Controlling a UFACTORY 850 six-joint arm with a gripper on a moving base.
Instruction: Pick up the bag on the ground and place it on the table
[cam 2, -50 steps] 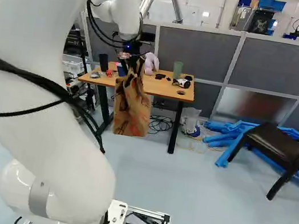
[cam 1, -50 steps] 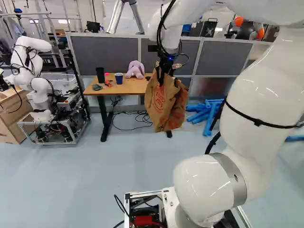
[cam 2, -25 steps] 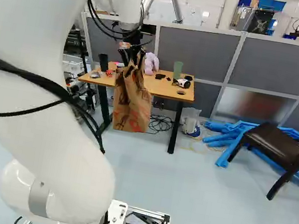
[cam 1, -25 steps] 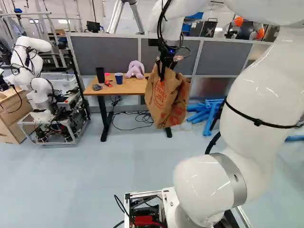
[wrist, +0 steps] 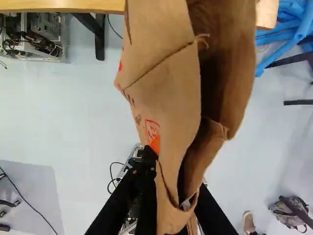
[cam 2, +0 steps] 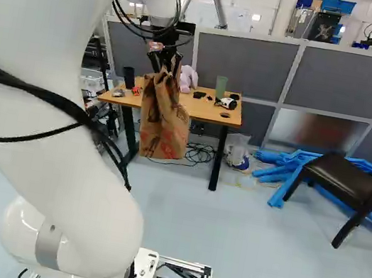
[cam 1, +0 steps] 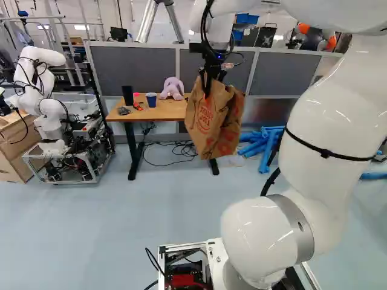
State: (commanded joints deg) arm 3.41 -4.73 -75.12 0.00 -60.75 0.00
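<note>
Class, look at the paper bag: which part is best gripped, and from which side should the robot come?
Probably the top edge of the paper bag, taken from above. The bag hangs top up, slightly tilted, and its paper narrows there to something two fingers can pinch; the body below is broad and creased, so it would likely crumple. The gripper holds it by the top.

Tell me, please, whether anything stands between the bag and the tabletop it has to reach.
Nothing separate shows between them, and the bag hangs with its lower part well above the tabletop, so the table's near edge is not in the way. On top, the blue cup and purple plush toy may limit landing space.
</note>
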